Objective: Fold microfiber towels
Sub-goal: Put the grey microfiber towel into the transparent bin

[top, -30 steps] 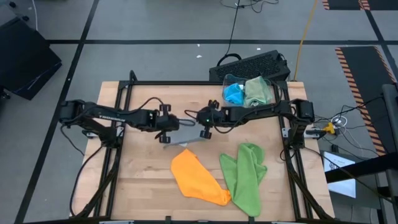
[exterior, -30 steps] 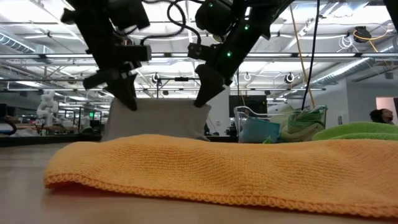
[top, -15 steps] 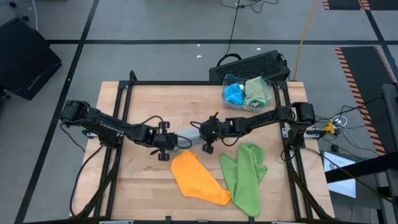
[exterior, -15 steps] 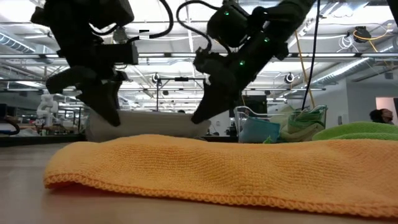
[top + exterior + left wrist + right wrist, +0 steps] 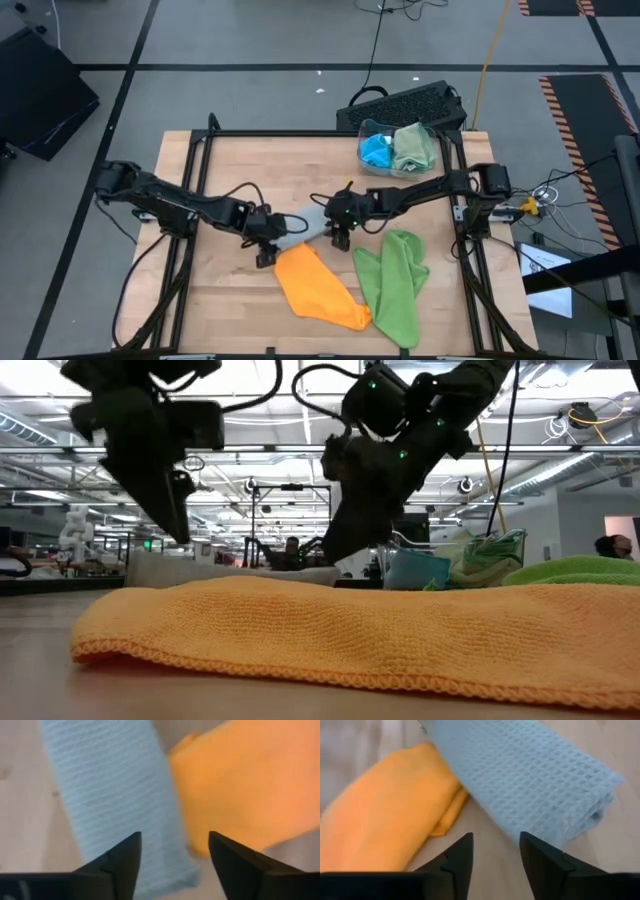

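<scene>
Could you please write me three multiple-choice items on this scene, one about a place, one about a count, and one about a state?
1. Where does the grey towel lie?
A. In the clear bin
B. On the table between the two grippers
C. Under the lime green towel

2. How many towels lie on the table outside the clear bin?
A. Two
B. Three
C. Five

3. How are the left gripper and right gripper?
A. Both open, holding nothing
B. Both shut on the grey towel
C. Left shut, right open

Answers:
B, it rests flat beside the orange towel.
B, grey, orange and the lime green towel.
A, each wrist view shows spread fingers above the cloth.
</scene>
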`<state>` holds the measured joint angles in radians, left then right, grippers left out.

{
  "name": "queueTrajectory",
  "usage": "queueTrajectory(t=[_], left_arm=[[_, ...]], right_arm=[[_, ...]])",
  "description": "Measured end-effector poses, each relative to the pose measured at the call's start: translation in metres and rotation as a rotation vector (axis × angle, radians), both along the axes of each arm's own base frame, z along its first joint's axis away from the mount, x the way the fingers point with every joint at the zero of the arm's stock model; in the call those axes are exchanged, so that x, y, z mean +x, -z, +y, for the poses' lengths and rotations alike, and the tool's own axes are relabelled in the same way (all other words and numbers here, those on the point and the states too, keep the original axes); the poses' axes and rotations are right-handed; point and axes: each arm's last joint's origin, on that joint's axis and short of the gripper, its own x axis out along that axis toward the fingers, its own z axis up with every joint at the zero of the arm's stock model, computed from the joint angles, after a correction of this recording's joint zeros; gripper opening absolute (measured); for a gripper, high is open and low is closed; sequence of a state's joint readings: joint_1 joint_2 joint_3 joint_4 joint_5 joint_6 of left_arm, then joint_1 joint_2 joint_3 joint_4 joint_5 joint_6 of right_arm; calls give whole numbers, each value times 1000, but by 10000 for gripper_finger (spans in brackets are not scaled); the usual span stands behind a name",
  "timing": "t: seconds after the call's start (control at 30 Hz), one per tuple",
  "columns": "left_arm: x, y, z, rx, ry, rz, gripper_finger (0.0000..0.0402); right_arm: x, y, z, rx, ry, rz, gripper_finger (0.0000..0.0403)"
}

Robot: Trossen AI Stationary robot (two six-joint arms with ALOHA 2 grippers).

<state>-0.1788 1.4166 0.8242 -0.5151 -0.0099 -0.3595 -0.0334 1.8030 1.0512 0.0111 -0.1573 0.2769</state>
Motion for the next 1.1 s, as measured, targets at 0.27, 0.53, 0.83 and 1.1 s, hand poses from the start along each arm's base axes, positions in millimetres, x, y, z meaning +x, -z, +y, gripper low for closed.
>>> queueTrajectory(t=[0.27,0.53,0.83,1.1], left_arm=[[-12,-37,19,-220,-184,-35,272],[-28,3,62,-329,-398,32,218],[-35,30,86,-472,-544,63,275],[-22,54,86,-495,-554,126,316]], right_arm=[[-15,-23,-4,31,44,38,166],[-30,-47,-8,35,59,44,166],[-34,-59,-7,75,100,6,167],[-34,-59,-6,110,99,12,167]])
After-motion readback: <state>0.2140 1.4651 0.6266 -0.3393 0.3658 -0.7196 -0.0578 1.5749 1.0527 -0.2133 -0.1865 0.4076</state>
